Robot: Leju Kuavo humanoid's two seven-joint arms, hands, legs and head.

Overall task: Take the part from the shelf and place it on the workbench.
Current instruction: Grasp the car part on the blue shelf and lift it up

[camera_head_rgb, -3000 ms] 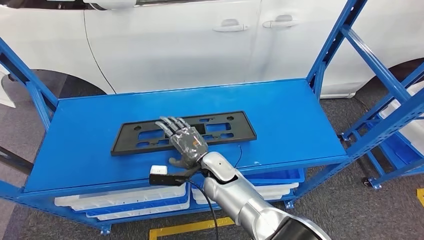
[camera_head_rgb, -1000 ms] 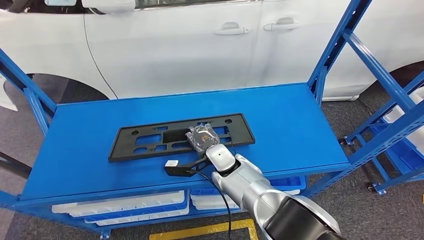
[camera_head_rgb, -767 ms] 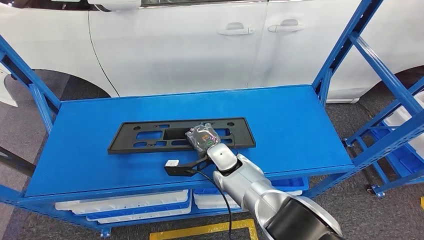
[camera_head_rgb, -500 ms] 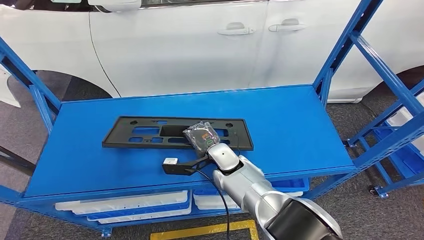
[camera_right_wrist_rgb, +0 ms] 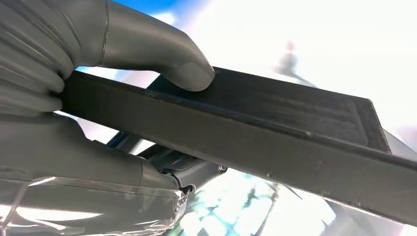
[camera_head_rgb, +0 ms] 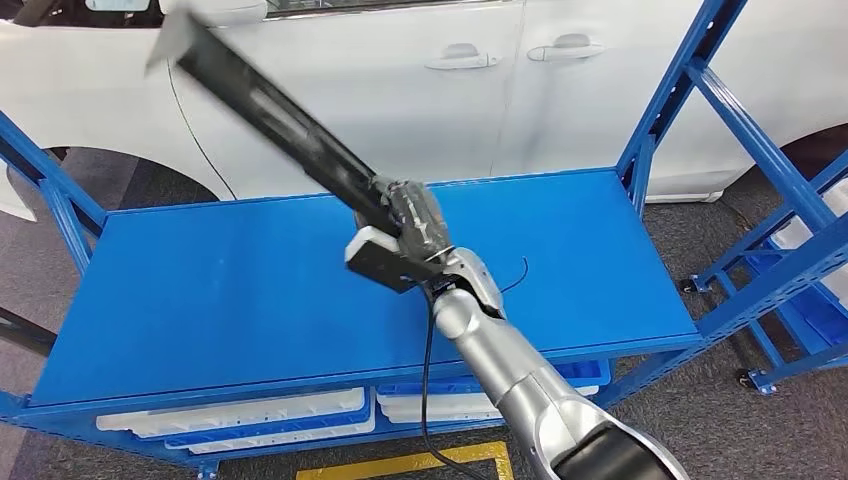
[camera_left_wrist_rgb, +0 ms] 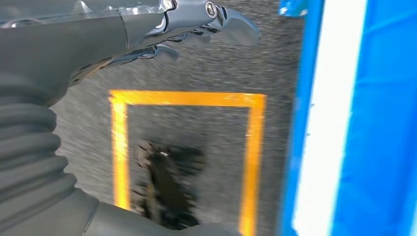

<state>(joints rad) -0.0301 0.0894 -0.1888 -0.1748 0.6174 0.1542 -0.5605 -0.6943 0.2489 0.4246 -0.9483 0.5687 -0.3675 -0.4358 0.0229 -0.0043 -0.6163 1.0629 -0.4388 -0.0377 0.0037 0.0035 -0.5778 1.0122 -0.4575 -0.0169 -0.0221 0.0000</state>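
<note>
From the head view, the robot's right hand (camera_head_rgb: pixel 415 225) is closed around the long edge of the flat black plastic part (camera_head_rgb: pixel 270 105), near its middle. The part is up in the air, off the blue metal shelf (camera_head_rgb: pixel 200 290). It sticks out far from the hand and tilts up toward the white car (camera_head_rgb: pixel 400 90) behind the shelf. It looks blurry, so it is likely moving fast.

From the left wrist view, the left hand (camera_left_wrist_rgb: pixel 167 29) hangs down by the grey floor (camera_left_wrist_rgb: pixel 196 132). It holds nothing, and its dark fingers (camera_left_wrist_rgb: pixel 231 22) curl in a little with gaps between them. A yellow tape square (camera_left_wrist_rgb: pixel 187 98) is on the floor.

From the right wrist view, the thick grey thumb (camera_right_wrist_rgb: pixel 162 54) presses on top of the black part, with more of the hand under it. The grip is near the middle.

What could go wrong: the part is long and held by its long edge near the middle, so the far end is heavy on the grip. A fast swing could make it slip or twist. The far end could also bump the car or a blue shelf post (camera_head_rgb: pixel 680 80).
</note>
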